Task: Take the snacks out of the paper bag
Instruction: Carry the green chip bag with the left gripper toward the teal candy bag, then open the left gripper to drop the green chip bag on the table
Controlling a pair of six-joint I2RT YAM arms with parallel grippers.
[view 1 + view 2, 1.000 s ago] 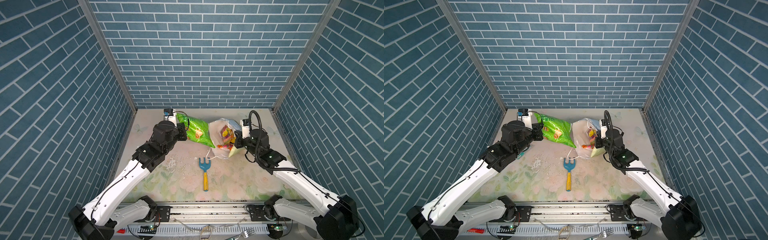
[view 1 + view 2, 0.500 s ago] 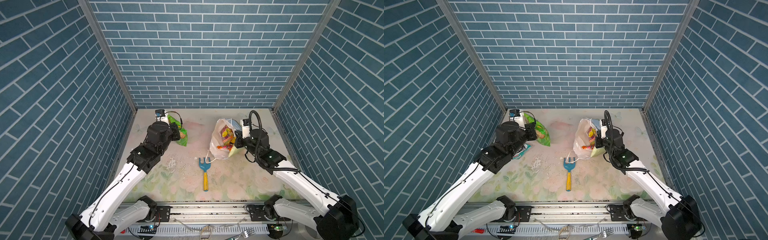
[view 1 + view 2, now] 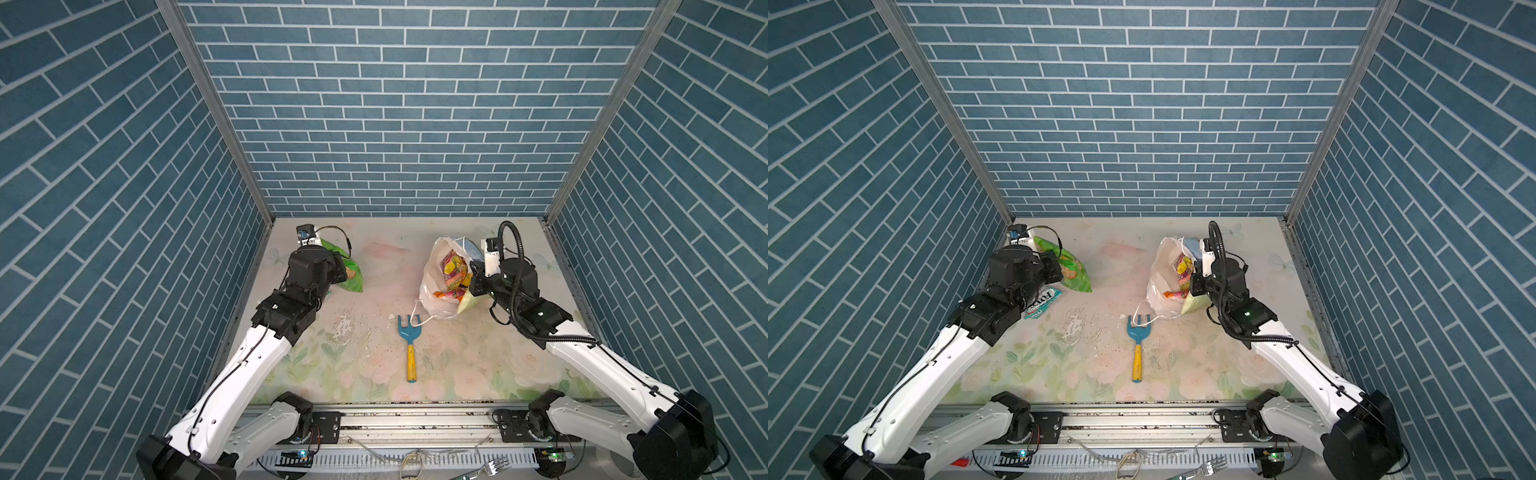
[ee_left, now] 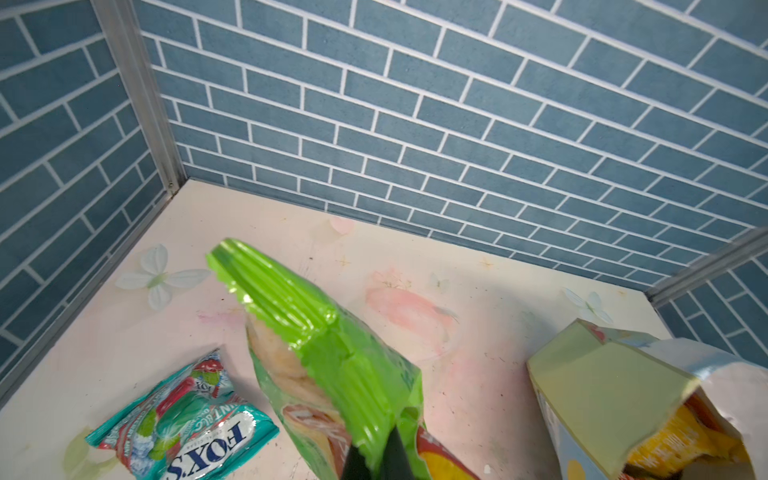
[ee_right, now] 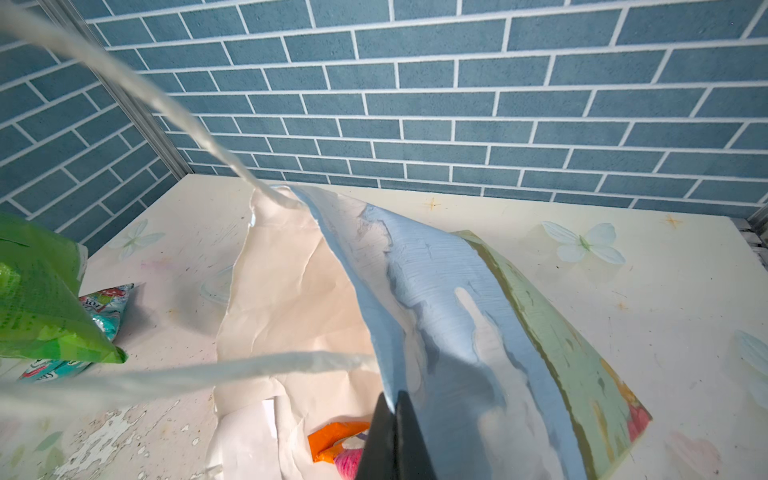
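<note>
Top views — floral tabletop, blue-brick walls, left claw pinching green packet, right claw paper bag.

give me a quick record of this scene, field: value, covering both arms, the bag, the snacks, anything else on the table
left gripper: shut on green packet
right gripper: shut on paper bag wall, bag mouth open
out of bag: green packet, teal-white packet lying on table
in bag: yellow-orange packet, orange-red packet
also on table: toy rake, by the bag's cord handle
</note>
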